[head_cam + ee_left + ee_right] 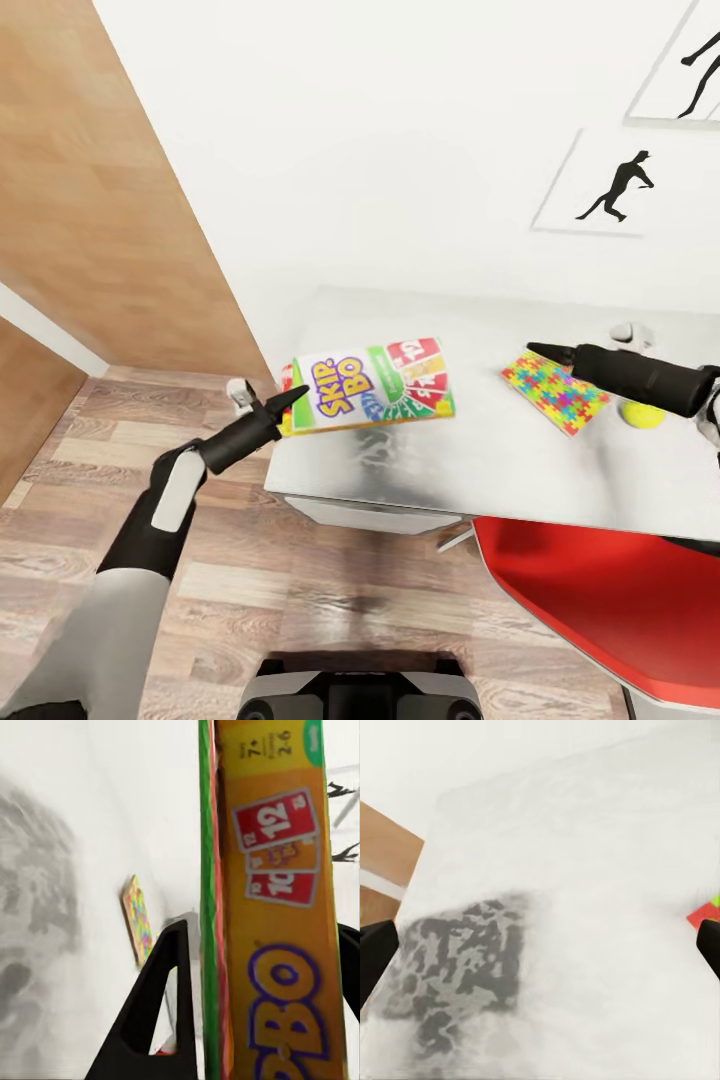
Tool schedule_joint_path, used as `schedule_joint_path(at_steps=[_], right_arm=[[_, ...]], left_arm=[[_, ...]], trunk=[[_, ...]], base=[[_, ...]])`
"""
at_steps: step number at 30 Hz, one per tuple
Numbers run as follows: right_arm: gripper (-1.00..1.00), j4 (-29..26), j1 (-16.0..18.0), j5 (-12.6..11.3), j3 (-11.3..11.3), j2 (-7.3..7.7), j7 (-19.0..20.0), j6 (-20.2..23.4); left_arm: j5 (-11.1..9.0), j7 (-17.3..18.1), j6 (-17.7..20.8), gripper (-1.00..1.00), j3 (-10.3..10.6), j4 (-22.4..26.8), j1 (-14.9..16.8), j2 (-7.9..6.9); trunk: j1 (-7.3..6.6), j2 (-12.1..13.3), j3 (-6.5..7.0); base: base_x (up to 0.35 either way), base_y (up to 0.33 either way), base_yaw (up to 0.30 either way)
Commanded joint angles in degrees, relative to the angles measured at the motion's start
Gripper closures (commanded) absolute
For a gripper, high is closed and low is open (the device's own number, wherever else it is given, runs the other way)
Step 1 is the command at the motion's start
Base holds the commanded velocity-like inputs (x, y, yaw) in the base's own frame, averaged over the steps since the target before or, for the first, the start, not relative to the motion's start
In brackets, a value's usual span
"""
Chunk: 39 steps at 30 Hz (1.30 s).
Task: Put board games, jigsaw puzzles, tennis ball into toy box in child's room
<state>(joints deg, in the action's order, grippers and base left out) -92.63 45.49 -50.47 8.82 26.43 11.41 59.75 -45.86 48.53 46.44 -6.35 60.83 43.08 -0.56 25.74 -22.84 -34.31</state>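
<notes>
Gripping the Skip-Bo box (368, 385) by its nine-o'clock end, left fingers (285, 402) are carrying it above the bench (480, 470) (toy-box bound, likely); right fingers (375, 960) are spread wide.

the left arm (150, 530) is black with light grey covers, like a shell over it. its left gripper (285, 405) has long, thin, pointy black fingers. the right arm (650, 378) is black too, with a white part. the robot's base (360, 695) is dark and rounded.
</notes>
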Motion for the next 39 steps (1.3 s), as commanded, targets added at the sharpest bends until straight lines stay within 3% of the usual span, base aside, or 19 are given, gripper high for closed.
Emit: schedule_joint_path(at_steps=[1, 2, 3, 7, 9, 10, 15, 20, 24, 34, 39], right_arm=[[-1.0, 0.0, -0.01, 0.56, 0.37, 0.99, 2.59, 0.25], [-1.0, 0.0, -0.01, 0.56, 0.37, 0.99, 2.59, 0.25], [-1.0, 0.0, -0.47, 0.56, 0.9, 3.19, 6.24, 0.25], [-1.0, 0.0, -3.35, 0.55, 3.12, 7.61, 12.2, 0.25], [-1.0, -0.01, -5.38, 0.55, 5.83, 9.3, 14.76, 0.25], [-1.0, -0.01, -5.38, 0.55, 5.83, 9.3, 14.76, 0.25], [-1.0, -0.01, -11.37, 0.55, 13.8, 11.44, 21.07, 0.25], [-1.0, -0.01, -17.23, 0.55, 19.35, 12.2, 25.17, 0.25], [-1.0, -0.01, -21.17, 0.59, 21.61, 12.18, 26.39, 0.25], [-1.0, 0.06, -24.93, 0.83, 22.99, 11.7, 27.05, 0.25], [-1.0, 0.08, -25.39, 0.94, 23.11, 11.56, 27.08, 0.25]], left_arm=[[0.12, -0.52, 0.83, 1.0, -0.04, 2.14, -0.74, 0.75], [0.12, -0.52, 0.83, 1.0, -0.04, 2.14, -0.74, 0.75], [0.16, -2.48, 2.07, 1.0, -0.02, 6.46, -2.49, 2.23], [-0.02, -9.31, 4.22, 1.0, 0.0, 14.48, -5.95, 4.4], [-1.21, -12.1, 5.31, 1.0, 0.06, 17.63, -7.75, 5.1], [-1.21, -12.1, 5.31, 1.0, 0.06, 17.63, -7.75, 5.1], [-7.71, -15.93, 7.52, 1.0, 1.47, 21.92, -10.53, 5.85], [-10.92, -18.14, 8.24, 1.0, 3.78, 24.02, -11.58, 5.87], [-11.85, -18.88, 8.44, 1.0, 4.52, 25.96, -12.0, 5.84], [-12.16, -19.61, 8.56, 1.0, 4.74, 28.44, -12.66, 5.69], [-12.06, -22.41, 8.57, 1.0, 4.72, 28.87, -13.29, 5.2]], trunk=[[0.04, -0.08, -0.07], [0.04, -0.08, -0.07], [0.04, -0.08, -0.07], [0.04, -0.08, -0.07], [0.04, -0.08, -0.07], [0.04, -0.08, -0.07], [0.04, -0.08, -0.06], [0.04, -0.08, 0.05], [0.04, -0.08, 0.17], [0.04, -0.08, 0.37], [0.04, -0.08, 0.66]], base=[[0.0, 0.0, 0.0], [0.0, 0.0, 0.0], [0.0, 0.0, 0.0], [0.0, 0.0, 0.0], [0.0, 0.0, 0.0], [0.0, 0.0, 0.0], [0.0, 0.0, 0.0], [0.0, 0.0, 0.0], [0.0, 0.0, 0.0], [0.0, 0.0, 0.0], [0.0, 0.0, 0.0]])
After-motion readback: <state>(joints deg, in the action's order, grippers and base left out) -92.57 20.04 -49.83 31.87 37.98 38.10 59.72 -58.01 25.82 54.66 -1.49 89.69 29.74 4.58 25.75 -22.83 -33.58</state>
